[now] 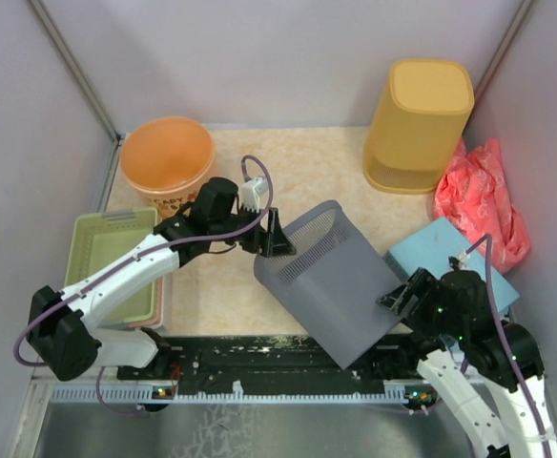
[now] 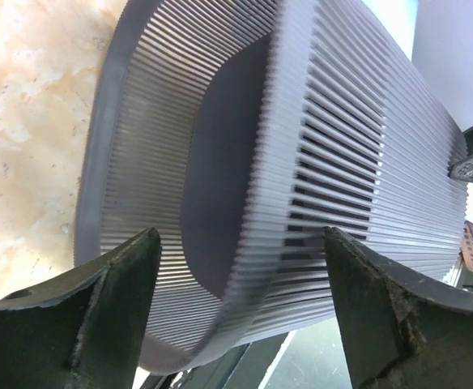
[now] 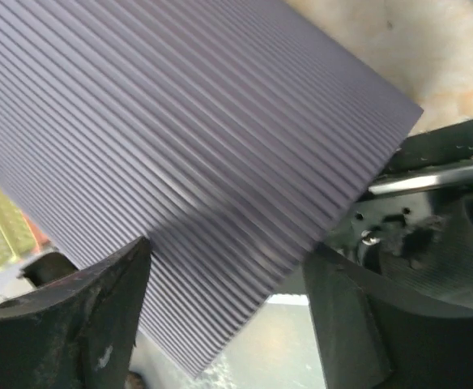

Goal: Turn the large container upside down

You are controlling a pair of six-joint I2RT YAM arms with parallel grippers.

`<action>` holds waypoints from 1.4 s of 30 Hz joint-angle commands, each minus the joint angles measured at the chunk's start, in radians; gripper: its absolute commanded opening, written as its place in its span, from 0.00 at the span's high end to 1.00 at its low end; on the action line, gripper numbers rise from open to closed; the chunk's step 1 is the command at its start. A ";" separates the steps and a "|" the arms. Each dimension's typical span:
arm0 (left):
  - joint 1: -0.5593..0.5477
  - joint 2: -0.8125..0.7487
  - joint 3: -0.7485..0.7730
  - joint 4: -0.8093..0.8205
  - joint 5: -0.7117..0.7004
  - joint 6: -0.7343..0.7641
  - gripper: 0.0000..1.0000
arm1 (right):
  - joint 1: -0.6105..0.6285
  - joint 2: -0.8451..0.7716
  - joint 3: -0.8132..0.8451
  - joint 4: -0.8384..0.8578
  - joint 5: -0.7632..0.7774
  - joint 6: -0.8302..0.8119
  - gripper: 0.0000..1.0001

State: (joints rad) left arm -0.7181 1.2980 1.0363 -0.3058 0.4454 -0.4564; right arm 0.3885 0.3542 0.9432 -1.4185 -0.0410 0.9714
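Note:
The large grey ribbed container (image 1: 331, 281) lies tilted on its side in the middle of the table, its lower end over the near black rail. My left gripper (image 1: 277, 239) is open at its upper-left end. In the left wrist view the container's slotted wall and rim (image 2: 301, 121) curve between the spread fingers of the left gripper (image 2: 240, 308). My right gripper (image 1: 398, 294) is open at the container's right edge. In the right wrist view the ribbed side (image 3: 180, 121) fills the space above the right gripper (image 3: 224, 316), and a corner reaches between the fingers.
An orange bucket (image 1: 167, 157) stands at the back left. A yellow bin (image 1: 420, 124) stands upside down at the back right. A green tray (image 1: 107, 258) lies at the left. A blue box (image 1: 450, 253) and a red bag (image 1: 484, 196) lie at the right.

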 commanded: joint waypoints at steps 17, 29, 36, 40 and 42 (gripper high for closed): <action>-0.006 -0.005 -0.012 -0.118 -0.248 -0.023 0.03 | -0.002 0.199 -0.246 0.972 0.064 -0.114 0.44; -0.006 -0.082 0.100 -0.266 -0.447 0.027 0.01 | -0.101 0.463 -0.006 0.875 -0.048 -0.375 0.11; -0.004 -0.099 0.134 -0.280 -0.544 0.065 0.01 | -0.387 0.389 -0.189 1.081 -0.599 -0.236 0.09; -0.004 -0.134 0.132 -0.293 -0.607 0.020 0.01 | -0.394 0.351 -0.271 1.127 -0.602 -0.189 0.15; -0.003 -0.159 0.116 -0.281 -0.627 -0.001 0.01 | -0.393 0.315 -0.297 1.139 -0.586 -0.161 0.20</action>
State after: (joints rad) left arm -0.7238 1.1973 1.1500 -0.5617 -0.0898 -0.4294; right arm 0.0013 0.7242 0.6838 -0.3779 -0.5396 0.7376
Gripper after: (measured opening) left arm 0.993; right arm 0.838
